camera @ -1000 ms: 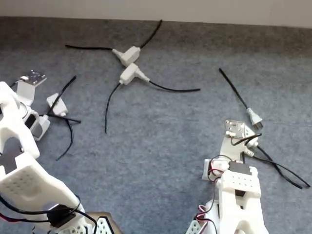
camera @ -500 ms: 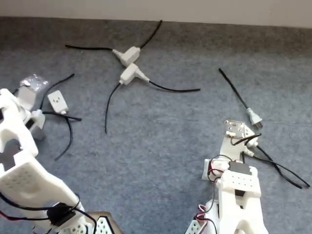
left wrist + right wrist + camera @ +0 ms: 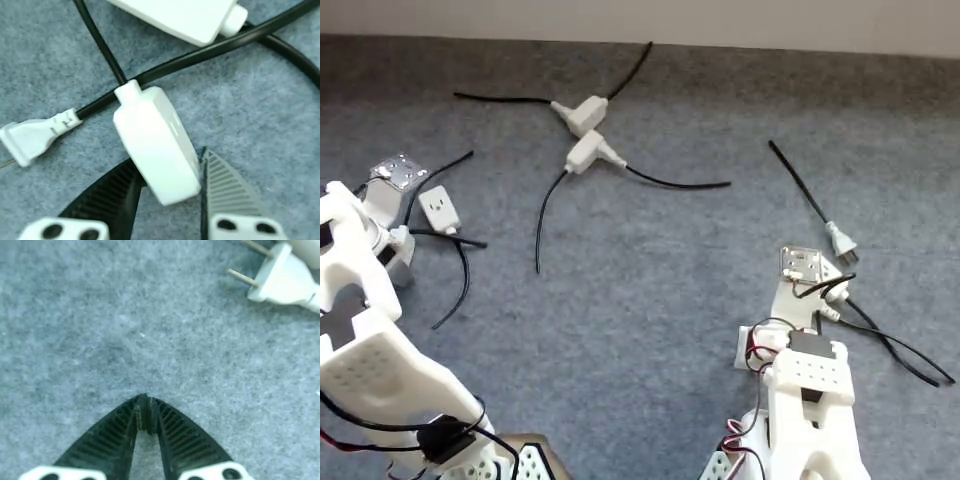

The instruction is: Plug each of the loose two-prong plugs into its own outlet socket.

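The left gripper (image 3: 169, 165) clamps the near end of a white outlet socket (image 3: 150, 135): its black finger (image 3: 112, 192) presses one narrow side and its grey finger (image 3: 222, 182) the other, with the socket lying on the grey carpet (image 3: 260, 115). A black cord (image 3: 200, 55) leaves the socket's far end and crosses a 2nd black cord there. Just beside the held socket lies a loose white 2-prong plug (image 3: 30, 142), unplugged, its prongs pointing away from the socket. Beyond the crossing cords sits another white socket block (image 3: 185, 17). The right gripper (image 3: 146, 407) holds nothing, its 2 black fingers pressed tip to tip just above the carpet. Ahead of it and off to one side lies a 2nd loose white plug (image 3: 282, 277), its 2 metal prongs bare. In the high view this plug (image 3: 841, 242) rests near the right arm (image 3: 810, 385), its cord running away across the carpet. At the far middle of the carpet, 2 joined plug-and-socket pairs (image 3: 583, 132) lie just beside each other, cords fanning out from both ends of each.
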`<state>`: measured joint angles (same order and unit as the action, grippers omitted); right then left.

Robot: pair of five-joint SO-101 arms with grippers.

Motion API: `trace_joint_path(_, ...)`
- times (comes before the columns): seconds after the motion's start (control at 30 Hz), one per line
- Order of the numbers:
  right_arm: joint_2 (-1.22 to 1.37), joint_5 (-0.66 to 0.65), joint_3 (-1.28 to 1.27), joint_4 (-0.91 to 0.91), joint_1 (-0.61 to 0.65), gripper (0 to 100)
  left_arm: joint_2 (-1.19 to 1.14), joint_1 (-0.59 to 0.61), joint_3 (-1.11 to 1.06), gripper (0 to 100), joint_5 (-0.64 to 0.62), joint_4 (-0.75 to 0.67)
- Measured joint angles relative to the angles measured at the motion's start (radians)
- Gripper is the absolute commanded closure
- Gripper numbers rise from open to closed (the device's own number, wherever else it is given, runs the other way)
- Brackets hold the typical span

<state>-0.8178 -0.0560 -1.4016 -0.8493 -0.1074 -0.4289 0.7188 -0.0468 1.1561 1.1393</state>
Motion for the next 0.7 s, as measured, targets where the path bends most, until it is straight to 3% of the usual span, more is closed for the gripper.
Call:
trace_joint_path(0.27,0.000,0.000,0.000,0.000,0.000,99.0,0.055,0.003,-0.005,96,-0.094,0.006)
trace_joint_path(0.47,0.000,0.000,0.000,0.000,0.000,99.0,0.216,-0.051,-0.005,96,-0.109,0.242)
trace_joint_path(0.7,0.000,0.000,0.000,0.000,0.000,99.0,0.437,-0.218,-0.005,96,-0.149,0.554)
